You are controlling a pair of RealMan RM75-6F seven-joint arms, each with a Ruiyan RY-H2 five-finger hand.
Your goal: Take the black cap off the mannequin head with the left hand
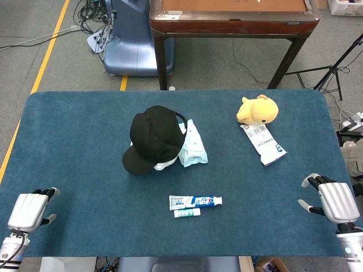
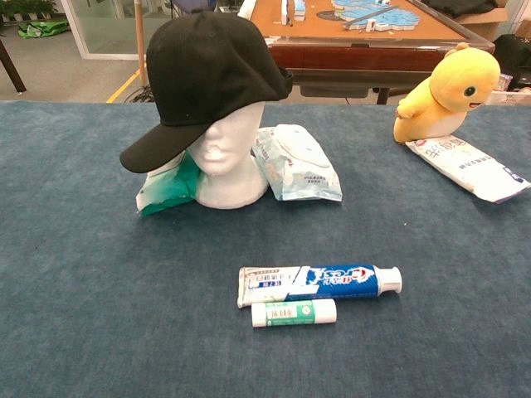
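Note:
A black cap sits on a white mannequin head near the middle of the blue table, its brim pointing toward the front left. My left hand hovers at the table's front left corner, far from the cap, holding nothing, its fingers slightly apart. My right hand hovers at the front right edge, also empty with fingers apart. Neither hand shows in the chest view.
A wipes pack lies right of the head and a green pack to its left. A toothpaste tube and small tube lie in front. A yellow plush and white packet sit back right.

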